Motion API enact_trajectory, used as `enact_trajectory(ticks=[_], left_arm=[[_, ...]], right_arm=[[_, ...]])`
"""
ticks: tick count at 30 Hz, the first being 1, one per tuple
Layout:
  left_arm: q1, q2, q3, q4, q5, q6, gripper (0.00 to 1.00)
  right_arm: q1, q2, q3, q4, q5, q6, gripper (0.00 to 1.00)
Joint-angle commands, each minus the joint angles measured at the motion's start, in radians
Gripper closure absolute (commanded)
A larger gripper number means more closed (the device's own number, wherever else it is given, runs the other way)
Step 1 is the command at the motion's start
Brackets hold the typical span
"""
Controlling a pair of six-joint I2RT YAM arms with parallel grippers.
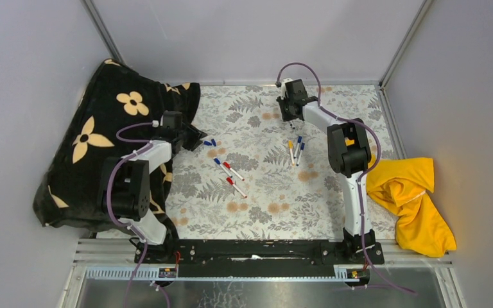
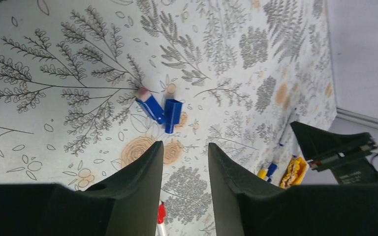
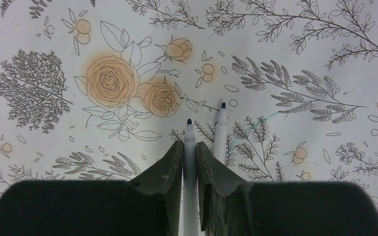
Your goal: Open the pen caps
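Blue caps: two loose plastic caps, cap A (image 2: 151,107) and cap B (image 2: 173,114). Both are short squared tubes with a smooth finish. They lie flat on the surface just ahead of the left tool, near ends meeting in a V.
Cap detail: cap A has a pale pinkish far end.
Surface (image 1: 263,205): matte cover printed with grey ferns and orange roses.
Held pen (image 3: 189,132): thin round white barrel with a bare dark tip and no cap. Its long axis runs straight out between the fingers, tip pointing away from the wrist camera.
Second bare pen (image 3: 221,132): same white barrel and dark tip. It lies just beside the held pen, almost parallel, with its rear hidden behind a finger.
Middle group, count 3: blue-capped pen (image 1: 218,162), red-capped pen (image 1: 230,169), second red-capped pen (image 1: 235,185). All lie diagonally, with cap ends far-left and barrels near-right.
Right group, count 3: yellow-capped pen (image 1: 291,152), blue pen one (image 1: 298,144), blue pen two (image 1: 302,154). They lie close together beside the right arm, running roughly far to near, coloured ends on the far side.
Left tool (image 2: 185,145): black, with tapered fingers. It is released, with a clear gap and nothing between.
Right tool (image 3: 190,143): black, clenched narrowly on the held pen, with the barrel filling the gap.
Black cloth (image 1: 96,147): soft, with a cream flower print, bunched at the left edge.
Yellow cloth (image 1: 411,192): crumpled at the right edge.
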Motion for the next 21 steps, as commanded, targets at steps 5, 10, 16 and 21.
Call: enact_trajectory(ticks=[5,10,16,21], left_arm=[[-0.01,-0.063,-0.011,0.001,-0.025,-0.023,0.54],[-0.017,-0.068,-0.011,0.011,-0.017,-0.032,0.54],[-0.026,-0.08,-0.013,0.023,-0.016,-0.039,0.54],[-0.032,-0.099,-0.01,0.021,-0.014,-0.039,0.54]], right_arm=[[-0.005,0.057,0.072,-0.017,0.011,-0.016,0.73],[-0.005,0.047,0.06,-0.015,0.011,-0.001,0.69],[-0.004,-0.025,0.045,0.02,0.021,0.0,0.64],[0.014,-0.127,0.013,0.034,0.044,0.006,0.62]])
